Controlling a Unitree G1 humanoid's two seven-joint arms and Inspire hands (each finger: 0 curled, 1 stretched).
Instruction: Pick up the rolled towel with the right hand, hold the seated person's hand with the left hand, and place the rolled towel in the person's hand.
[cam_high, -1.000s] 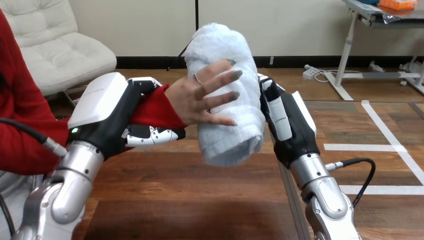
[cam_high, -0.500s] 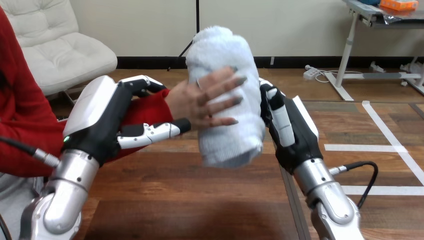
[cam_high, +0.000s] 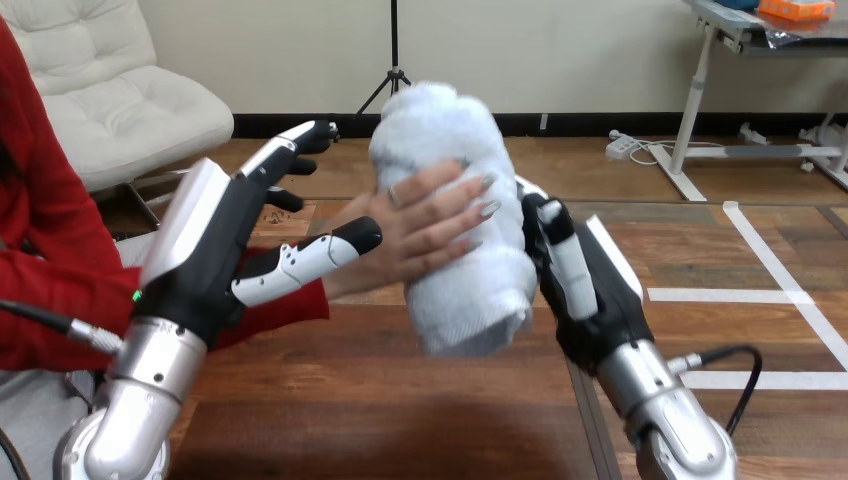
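Rolled towel (cam_high: 450, 140) upright above table (cam_high: 380, 400), mid-scene, person's hand (cam_high: 415, 235) wrapped on its left side, right hand (cam_high: 590, 290) opening at its right side, left hand (cam_high: 215, 250) beside person's wrist, fingers straight and spread, thumb across wrist's near side.

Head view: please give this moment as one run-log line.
left hand: open, beside person's hand, no grip | right hand: opening, letting go of towel | person's hand: curled on towel | towel: upright, off table

left hand (cam_high: 215, 250) now open, fingers straightened off the person's hand (cam_high: 420, 235), which grips the rolled towel (cam_high: 465, 295) tighter
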